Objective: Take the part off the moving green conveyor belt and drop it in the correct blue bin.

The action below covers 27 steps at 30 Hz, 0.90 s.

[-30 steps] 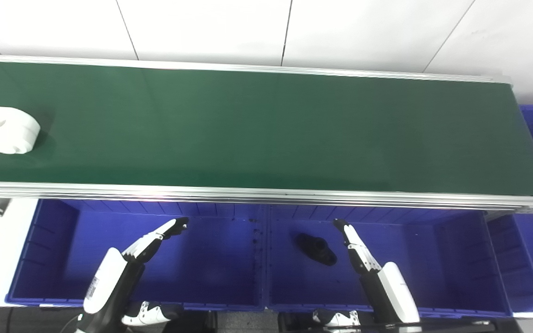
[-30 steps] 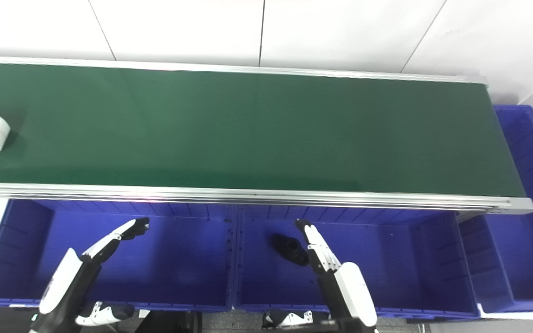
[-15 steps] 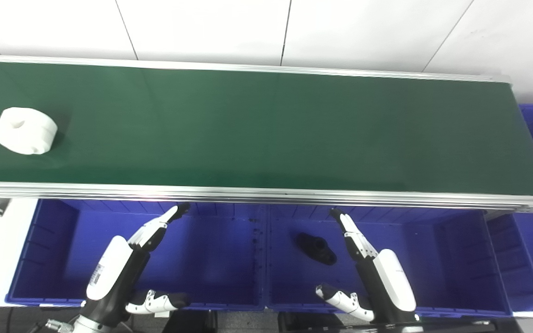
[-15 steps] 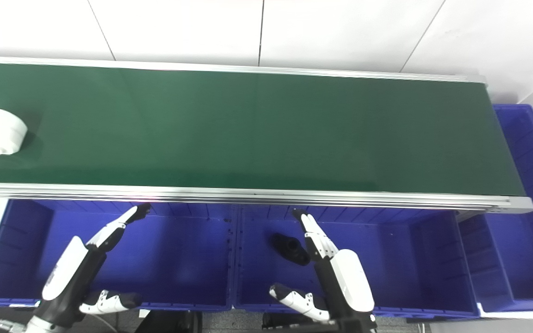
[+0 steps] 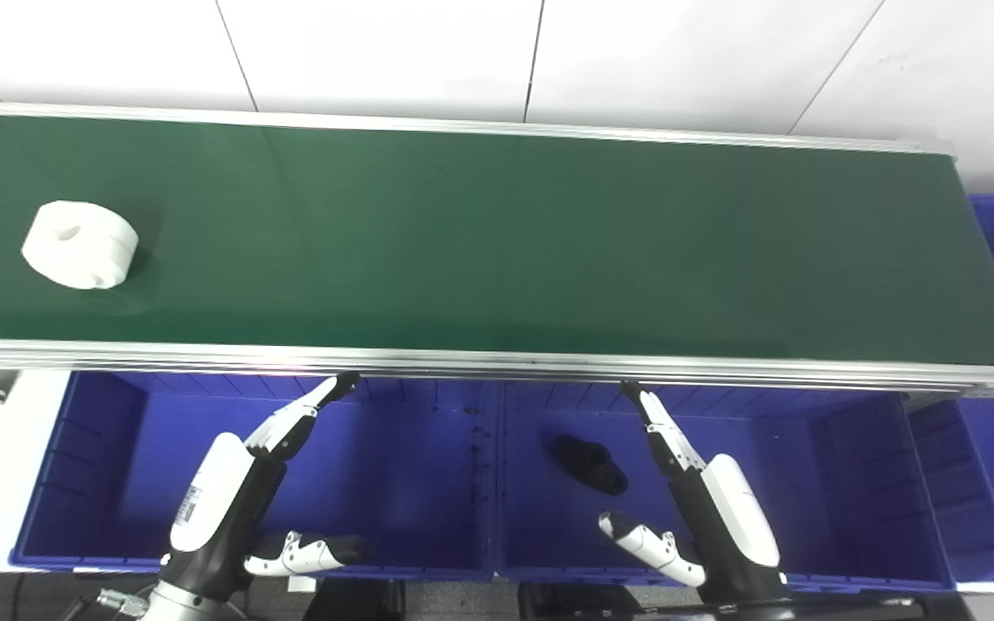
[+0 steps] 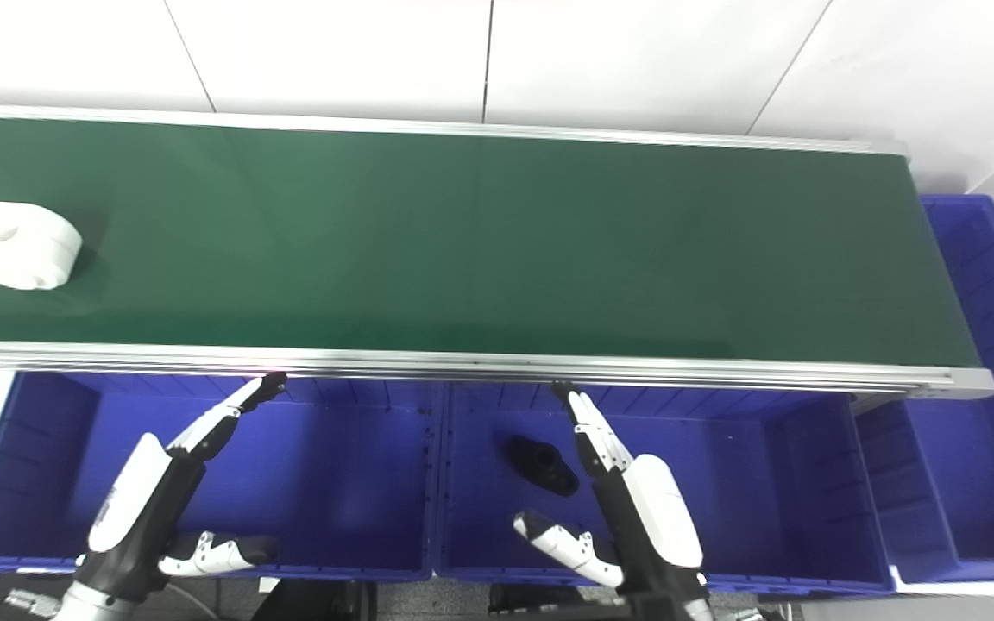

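Note:
A white ring-shaped part [image 5: 80, 256] with a centre hole lies on the green conveyor belt [image 5: 497, 241] at its far left. My left hand [image 5: 247, 470] hovers open over the left blue bin [image 5: 83, 483], fingers stretched toward the belt's near rail, thumb spread below. My right hand [image 5: 704, 492] is open as well, above the middle blue bin [image 5: 825, 483], fingers pointing at the rail. Neither hand holds anything. A black part [image 5: 590, 464] lies on the middle bin's floor, just left of my right hand.
An aluminium rail [image 5: 497, 366] edges the belt's near side. Another blue bin [image 5: 993, 483] sits at the right, reaching round the belt's right end. White wall panels stand behind the belt.
The white part has ridden the belt to the right. Both hands have risen and reached forward toward the rail, their thumbs now showing more fully.

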{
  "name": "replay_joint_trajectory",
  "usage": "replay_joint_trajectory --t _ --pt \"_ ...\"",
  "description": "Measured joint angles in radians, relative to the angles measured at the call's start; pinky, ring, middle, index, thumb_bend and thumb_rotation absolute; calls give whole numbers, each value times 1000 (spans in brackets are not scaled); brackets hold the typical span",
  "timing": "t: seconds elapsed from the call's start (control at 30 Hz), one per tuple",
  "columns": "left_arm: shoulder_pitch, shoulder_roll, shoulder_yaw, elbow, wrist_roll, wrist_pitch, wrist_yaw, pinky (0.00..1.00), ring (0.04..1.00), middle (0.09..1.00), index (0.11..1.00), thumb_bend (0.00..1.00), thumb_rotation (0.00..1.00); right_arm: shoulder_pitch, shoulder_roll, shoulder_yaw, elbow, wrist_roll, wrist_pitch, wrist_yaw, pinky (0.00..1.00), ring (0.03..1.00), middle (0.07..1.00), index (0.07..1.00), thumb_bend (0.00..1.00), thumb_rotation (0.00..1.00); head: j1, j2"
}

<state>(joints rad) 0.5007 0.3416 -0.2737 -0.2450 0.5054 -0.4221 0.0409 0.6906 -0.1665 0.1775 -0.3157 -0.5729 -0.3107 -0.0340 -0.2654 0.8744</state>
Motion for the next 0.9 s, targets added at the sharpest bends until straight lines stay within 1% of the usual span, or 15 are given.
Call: replay_joint_trajectory --t 0.07,0.13,0.17,0.27,0.33,0.4,0.5,0.57,0.67,0.7,0.73,0.77,0.8,0.87,0.9 --pt "0 -1 6 -1 -1 0 -12 857 892 912 927 738 880 -6 1 -2 3 3 0 -1 883 966 1000 1000 654 1000 3 -8" --pt "0 -6 14 -1 -9 1 -20 850 889 915 927 740 880 -6 4 -3 6 3 0 -3 876 959 1000 1000 642 986 5 -11" --pt "0 -10 18 -1 -8 1 -20 846 885 913 926 744 885 -4 5 -4 6 3 0 -5 876 957 1000 1000 639 983 23 -17" --pt "0 -26 22 1 -3 0 -20 834 876 908 919 754 896 -2 9 -6 18 4 0 -14 868 952 997 1000 640 978 34 -25" --pt "-1 -33 21 12 2 -5 -17 837 873 902 916 749 905 -2 9 -6 26 6 0 -14 858 949 996 1000 632 956 44 -28" --pt "-3 -41 19 33 2 -7 -15 835 874 901 914 756 910 -1 9 -8 26 8 0 -14 846 942 994 1000 633 955 46 -31" --pt "-4 -42 15 35 1 -8 -8 834 870 893 910 752 909 -1 9 -11 26 6 0 -14 852 944 993 998 621 939 46 -32" --pt "-6 -42 11 38 1 -9 0 838 871 892 912 760 914 -1 9 -12 26 5 0 -15 853 940 989 996 638 946 48 -34" --pt "-9 -42 5 47 1 -10 10 842 877 900 915 751 899 -3 11 -15 30 1 -1 -21 866 946 986 994 627 934 51 -40" --pt "-12 -42 0 54 1 -10 17 842 877 901 915 752 898 -4 11 -15 36 1 -2 -24 868 947 986 993 624 929 76 -58" --pt "-15 -41 -6 59 1 -10 22 841 876 901 914 762 899 -5 10 -15 45 1 -3 -27 877 951 988 994 626 926 147 -80" --pt "-17 -41 -14 63 2 -10 28 841 876 901 914 765 900 -6 10 -15 55 1 -5 -35 879 953 989 995 627 925 147 -80" --pt "-18 -42 -21 67 4 -10 34 824 864 889 905 771 888 -7 9 -16 63 0 -7 -41 871 946 983 990 627 921 191 -96" --pt "-18 -45 -32 79 12 -10 54 797 851 878 891 784 868 -6 5 -21 72 -12 -8 -53 860 945 985 992 625 909 288 -139" --pt "-19 -48 -36 90 17 -11 62 790 847 876 888 788 862 -5 3 -25 74 -16 -8 -59 857 946 986 993 625 905 372 -184"
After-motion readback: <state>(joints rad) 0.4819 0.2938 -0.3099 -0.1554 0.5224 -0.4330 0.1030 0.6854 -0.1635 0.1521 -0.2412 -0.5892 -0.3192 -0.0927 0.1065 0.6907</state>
